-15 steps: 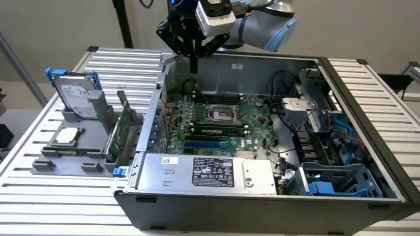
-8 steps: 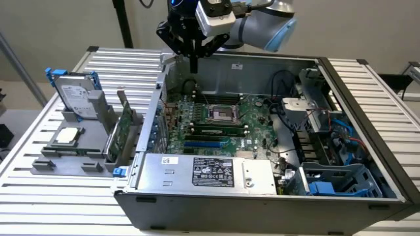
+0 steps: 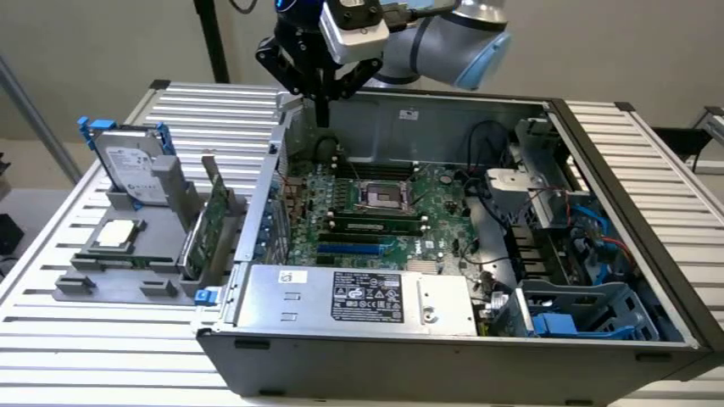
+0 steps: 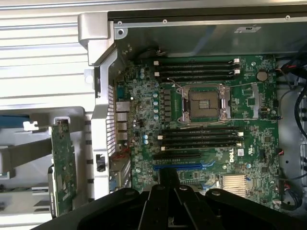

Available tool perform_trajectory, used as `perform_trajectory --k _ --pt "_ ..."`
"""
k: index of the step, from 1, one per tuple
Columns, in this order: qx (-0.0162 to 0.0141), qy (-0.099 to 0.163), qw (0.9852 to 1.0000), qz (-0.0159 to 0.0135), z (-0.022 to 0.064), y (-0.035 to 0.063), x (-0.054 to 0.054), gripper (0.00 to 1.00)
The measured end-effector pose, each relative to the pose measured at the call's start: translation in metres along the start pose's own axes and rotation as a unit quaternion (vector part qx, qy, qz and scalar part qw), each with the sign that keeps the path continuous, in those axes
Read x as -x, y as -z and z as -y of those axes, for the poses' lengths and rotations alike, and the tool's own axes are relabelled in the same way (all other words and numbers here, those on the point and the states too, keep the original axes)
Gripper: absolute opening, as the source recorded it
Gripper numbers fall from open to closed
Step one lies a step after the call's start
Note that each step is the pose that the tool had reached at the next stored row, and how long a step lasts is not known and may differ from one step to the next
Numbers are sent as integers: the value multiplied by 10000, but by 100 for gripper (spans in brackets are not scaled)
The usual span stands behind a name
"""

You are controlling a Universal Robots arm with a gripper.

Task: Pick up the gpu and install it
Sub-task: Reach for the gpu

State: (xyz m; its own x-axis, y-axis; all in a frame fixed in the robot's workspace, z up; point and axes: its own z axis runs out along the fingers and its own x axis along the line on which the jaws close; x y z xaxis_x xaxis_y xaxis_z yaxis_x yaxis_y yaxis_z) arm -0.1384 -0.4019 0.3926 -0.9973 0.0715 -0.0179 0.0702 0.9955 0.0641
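Clenched on nothing, my pincer [image 3: 322, 117] hangs over the case [image 3: 453, 127]; the gpu [image 3: 210, 227] stands edgewise beyond its wall [image 3: 270, 199] on the exterior view's left, lengthwise along it.

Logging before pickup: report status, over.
Gripper shut, empty, above motherboard. Gpu upright in gray holder beside case, untouched. Nothing on top of it.

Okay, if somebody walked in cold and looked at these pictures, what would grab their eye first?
The open computer case takes up the middle of the exterior view, its green motherboard laid bare. The black gripper hangs over the motherboard, toward the exterior view's left. Outside the case on that side, the gpu stands on edge in a gray rack, not yet picked up.
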Motion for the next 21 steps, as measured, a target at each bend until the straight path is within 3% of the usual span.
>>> perform_trajectory --k 17,21 --pt "-2 0 10000 0 154 18 -765 11" --pt "-15 1 10000 1 175 12 -945 11"
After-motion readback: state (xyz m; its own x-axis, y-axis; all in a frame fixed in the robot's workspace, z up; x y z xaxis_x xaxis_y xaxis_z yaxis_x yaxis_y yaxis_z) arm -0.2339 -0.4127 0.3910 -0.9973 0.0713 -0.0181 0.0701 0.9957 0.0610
